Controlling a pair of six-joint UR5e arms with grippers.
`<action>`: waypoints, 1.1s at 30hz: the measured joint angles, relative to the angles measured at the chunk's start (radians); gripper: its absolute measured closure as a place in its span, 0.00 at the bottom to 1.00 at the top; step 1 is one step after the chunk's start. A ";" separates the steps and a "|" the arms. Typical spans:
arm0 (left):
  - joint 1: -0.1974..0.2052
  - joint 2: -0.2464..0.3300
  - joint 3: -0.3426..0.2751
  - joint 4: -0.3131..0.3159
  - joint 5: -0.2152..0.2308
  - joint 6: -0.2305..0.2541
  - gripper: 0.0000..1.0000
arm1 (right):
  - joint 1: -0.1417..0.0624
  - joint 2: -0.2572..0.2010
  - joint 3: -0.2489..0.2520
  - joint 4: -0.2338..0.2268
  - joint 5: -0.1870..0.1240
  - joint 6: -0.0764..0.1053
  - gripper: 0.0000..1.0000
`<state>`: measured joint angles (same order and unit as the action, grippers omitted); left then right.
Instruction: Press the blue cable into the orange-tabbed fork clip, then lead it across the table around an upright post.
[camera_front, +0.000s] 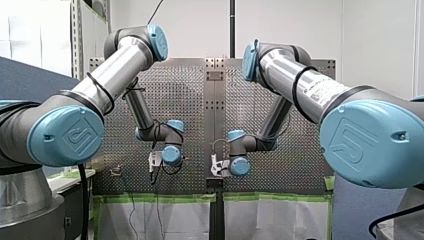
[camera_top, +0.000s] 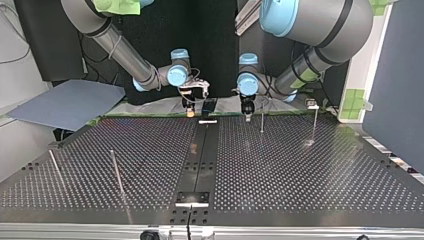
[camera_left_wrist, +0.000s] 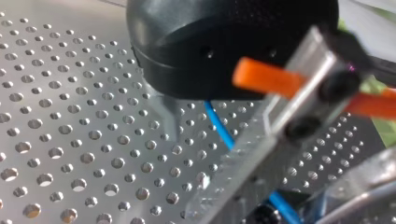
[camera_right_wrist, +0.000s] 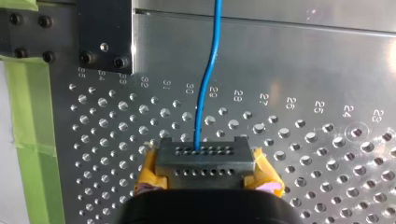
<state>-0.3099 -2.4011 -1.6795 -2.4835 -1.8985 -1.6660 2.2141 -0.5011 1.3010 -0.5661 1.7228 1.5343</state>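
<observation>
Pinching the blue cable's dark connector block between yellow pads (camera_right_wrist: 148, 173), our right gripper (camera_right_wrist: 200, 156) sits nearest — farther on, at the orange-tabbed fork clip (camera_left_wrist: 289, 88), whether our left gripper (camera_top: 247, 115) grips we cannot tell; a skewed press could miss the fork.

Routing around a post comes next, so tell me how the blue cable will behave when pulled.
The blue cable probably bends easily without being limp: ahead of my right gripper it holds a gentle S-curve. It looks thin, so it is likely light, with little resistance to pulling. Its smooth-looking jacket may slide in a loose grip.
</observation>
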 joint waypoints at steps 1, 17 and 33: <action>-0.001 0.000 0.000 0.000 -0.001 0.001 0.99 | -0.001 0.000 0.000 0.000 0.000 0.000 1.00; -0.001 0.000 0.000 0.004 -0.019 -0.021 0.99 | -0.005 0.000 0.000 0.001 0.000 0.001 1.00; -0.065 0.089 -0.005 -0.108 -0.065 0.012 0.99 | -0.011 -0.070 0.017 0.070 0.006 -0.007 1.00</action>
<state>-0.3745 -2.3117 -1.6845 -2.5914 -1.9634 -1.6543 2.2030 -0.5712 1.3178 -0.4959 1.7284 1.5276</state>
